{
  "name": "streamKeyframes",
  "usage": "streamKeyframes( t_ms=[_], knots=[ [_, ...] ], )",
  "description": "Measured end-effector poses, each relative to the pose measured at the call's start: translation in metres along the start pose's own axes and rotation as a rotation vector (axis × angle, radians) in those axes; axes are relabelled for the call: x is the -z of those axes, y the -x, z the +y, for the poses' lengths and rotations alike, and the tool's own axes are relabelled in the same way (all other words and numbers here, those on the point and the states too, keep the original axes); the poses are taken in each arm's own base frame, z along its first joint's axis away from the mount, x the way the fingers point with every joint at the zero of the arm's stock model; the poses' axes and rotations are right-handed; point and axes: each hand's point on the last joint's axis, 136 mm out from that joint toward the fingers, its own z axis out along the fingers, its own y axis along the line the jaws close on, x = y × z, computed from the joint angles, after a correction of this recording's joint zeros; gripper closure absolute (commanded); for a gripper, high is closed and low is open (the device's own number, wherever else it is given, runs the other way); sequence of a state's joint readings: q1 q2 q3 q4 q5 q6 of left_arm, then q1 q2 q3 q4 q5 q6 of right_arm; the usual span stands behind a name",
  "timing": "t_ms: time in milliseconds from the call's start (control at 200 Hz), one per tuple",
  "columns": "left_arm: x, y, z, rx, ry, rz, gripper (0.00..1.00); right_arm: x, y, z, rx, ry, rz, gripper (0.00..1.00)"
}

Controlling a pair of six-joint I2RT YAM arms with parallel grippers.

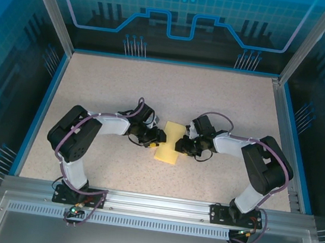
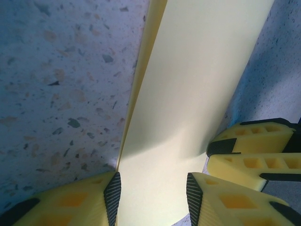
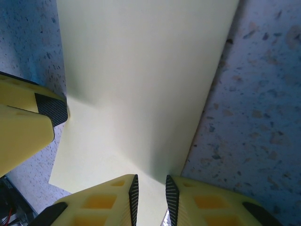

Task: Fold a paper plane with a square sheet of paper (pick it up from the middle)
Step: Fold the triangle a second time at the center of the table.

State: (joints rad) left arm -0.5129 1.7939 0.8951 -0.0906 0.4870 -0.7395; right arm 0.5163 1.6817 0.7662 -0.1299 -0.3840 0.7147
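Right wrist: my right gripper (image 3: 151, 190) near-closed around the sheet (image 3: 141, 70), grip unclear; left gripper (image 2: 153, 195) spread. A slip would skew the crease.

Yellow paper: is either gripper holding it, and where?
No pinch visible: the left gripper and right gripper stand with jaws apart over opposite edges of the paper.

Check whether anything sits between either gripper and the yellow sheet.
Nothing visible does. The left gripper and right gripper straddle opposite edges of the square sheet of paper, jaws apart, with only the speckled table around it.
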Motion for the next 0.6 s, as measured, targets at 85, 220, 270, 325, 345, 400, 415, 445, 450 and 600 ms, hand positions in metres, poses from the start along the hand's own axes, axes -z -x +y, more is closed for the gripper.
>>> streamKeyframes(
  t_ms=[85,220,270,325,345,400,415,445,450,600],
  knots=[
    [0.001,-0.001,0.000,0.011,0.003,-0.006,0.52,0.000,0.000,0.000,0.000,0.002,0.001,0.73],
    [0.006,-0.009,0.004,0.029,0.024,-0.008,0.52,0.000,0.000,0.000,0.000,0.002,0.001,0.73],
    [0.008,-0.011,0.005,0.038,0.032,-0.008,0.52,0.000,0.000,0.000,0.000,0.002,0.001,0.73],
    [0.010,-0.013,0.006,0.044,0.037,-0.010,0.52,0.000,0.000,0.000,0.000,0.002,0.001,0.73],
    [0.010,-0.014,0.006,0.046,0.039,-0.011,0.52,0.000,0.000,0.000,0.000,0.002,0.001,0.73],
    [0.012,-0.015,0.007,0.049,0.045,-0.011,0.52,0.000,0.000,0.000,0.000,0.002,0.001,0.73],
    [0.012,-0.016,0.007,0.049,0.046,-0.010,0.52,0.000,0.000,0.000,0.000,0.002,0.001,0.73],
    [0.013,-0.016,0.007,0.050,0.047,-0.009,0.52,0.000,0.000,0.000,0.000,0.002,0.001,0.73],
    [0.013,-0.016,0.007,0.049,0.046,-0.009,0.52,0.000,0.000,0.000,0.000,0.002,0.001,0.73],
    [0.012,-0.021,0.008,0.050,0.057,0.005,0.54,0.000,0.000,0.000,0.001,0.003,0.000,0.73]
  ],
)
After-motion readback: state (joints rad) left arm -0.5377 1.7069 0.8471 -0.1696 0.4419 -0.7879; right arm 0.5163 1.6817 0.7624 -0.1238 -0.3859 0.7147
